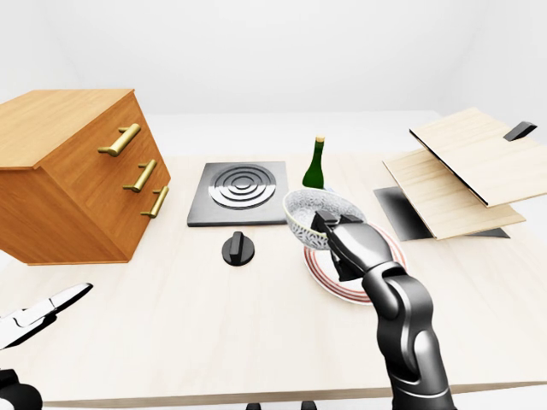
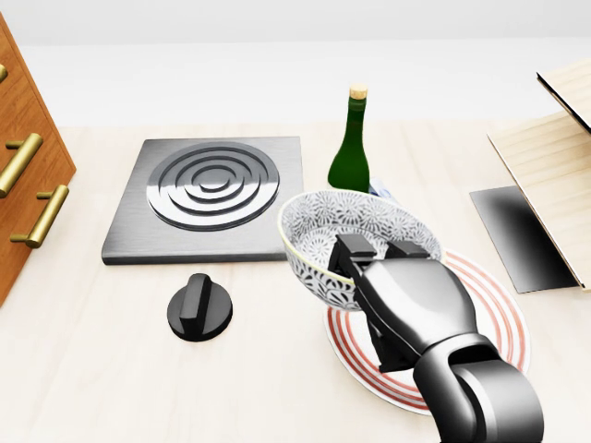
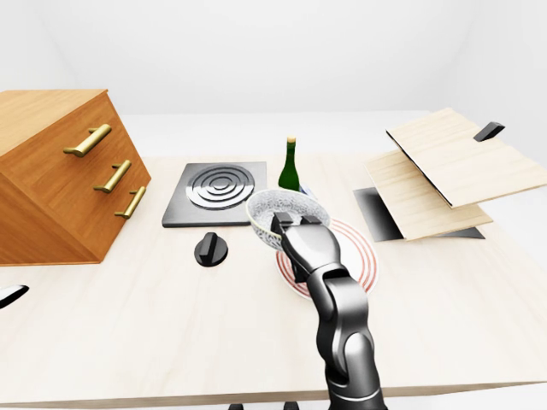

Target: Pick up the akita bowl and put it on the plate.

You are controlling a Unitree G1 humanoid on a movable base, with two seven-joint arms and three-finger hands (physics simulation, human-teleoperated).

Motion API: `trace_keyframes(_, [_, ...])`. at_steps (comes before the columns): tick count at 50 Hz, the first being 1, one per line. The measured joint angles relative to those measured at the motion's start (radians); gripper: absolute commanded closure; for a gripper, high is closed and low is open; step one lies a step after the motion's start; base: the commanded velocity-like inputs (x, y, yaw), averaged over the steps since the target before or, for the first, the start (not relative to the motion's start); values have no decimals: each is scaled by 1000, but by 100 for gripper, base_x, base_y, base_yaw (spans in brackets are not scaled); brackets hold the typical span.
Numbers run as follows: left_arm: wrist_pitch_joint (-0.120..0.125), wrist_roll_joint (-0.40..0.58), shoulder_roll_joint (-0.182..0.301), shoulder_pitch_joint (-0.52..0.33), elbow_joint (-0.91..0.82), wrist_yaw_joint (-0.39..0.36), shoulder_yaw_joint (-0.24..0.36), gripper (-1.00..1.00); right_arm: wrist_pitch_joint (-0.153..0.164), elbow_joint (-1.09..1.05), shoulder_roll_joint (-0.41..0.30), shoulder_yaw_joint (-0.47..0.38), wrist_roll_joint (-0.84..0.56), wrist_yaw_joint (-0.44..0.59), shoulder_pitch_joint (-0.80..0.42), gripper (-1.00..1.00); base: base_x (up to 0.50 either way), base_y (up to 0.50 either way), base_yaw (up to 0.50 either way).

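**Bowl held over the plate's edge, not yet set down**

The right hand (image 2: 411, 305) grips the akita bowl (image 2: 346, 226) by the rim at the bottom of the head view. Two dark fingers (image 2: 355, 251) hook over the lip into the patterned inside. The third finger, presumably pressed against the outer wall, shows only in part below the rim, at the hand's left edge. This rim pinch keeps the bowl roughly level with its mouth facing up, which suits lowering it flat.

The bowl hangs over the left part of the red-ringed plate (image 2: 494, 318), short of its centre, so it probably needs to travel further right before release. I cannot tell whether its base is clear of the plate, because the hand and bowl cover that spot.

Above the bowl in the head view stands a green wine bottle (image 2: 350, 148). The bowl hides all but a corner of a small carton (image 2: 382, 192) beside the bottle. The stove burner (image 2: 212, 189) and its loose black knob (image 2: 199, 307) lie to the left, apart from the plate.

The left hand (image 1: 43, 312) is cut off at the lower-left corner of the left-eye view. Its visible pale fingers are stretched out and hold nothing.
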Motion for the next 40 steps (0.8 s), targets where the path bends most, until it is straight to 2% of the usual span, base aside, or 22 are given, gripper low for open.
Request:
trace_keyframes(20, [0, 5, 2, 3, 48, 3, -14, -100, 0, 0, -33, -54, -2, 0, 3, 100, 0, 0, 0])
trace_keyframes(40, [0, 0, 0, 5, 19, 1, -6, -100, 0, 25, -62, -97, -18, 0, 13, 100, 0, 0, 0])
